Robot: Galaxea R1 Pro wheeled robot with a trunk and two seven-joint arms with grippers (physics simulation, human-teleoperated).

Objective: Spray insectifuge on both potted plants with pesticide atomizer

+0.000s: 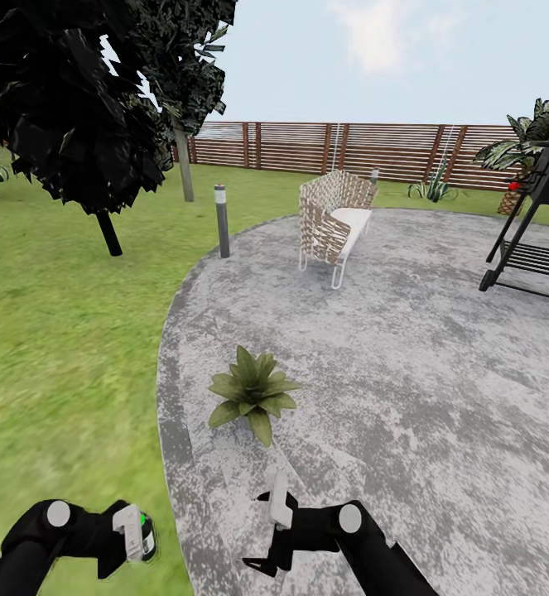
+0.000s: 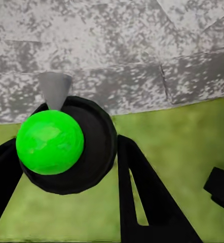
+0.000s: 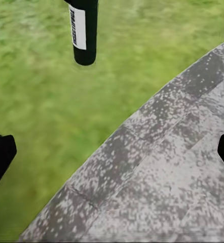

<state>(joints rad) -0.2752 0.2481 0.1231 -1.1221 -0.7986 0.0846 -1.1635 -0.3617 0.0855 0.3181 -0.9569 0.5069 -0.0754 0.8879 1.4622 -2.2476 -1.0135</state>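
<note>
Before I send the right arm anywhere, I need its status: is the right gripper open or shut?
Open. In the right wrist view the right gripper has its fingers far apart at opposite edges, nothing between them.

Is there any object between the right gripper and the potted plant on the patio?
No. In the head view, the right gripper and the potted plant are separated by bare grey patio paving, with nothing standing on it.
</note>
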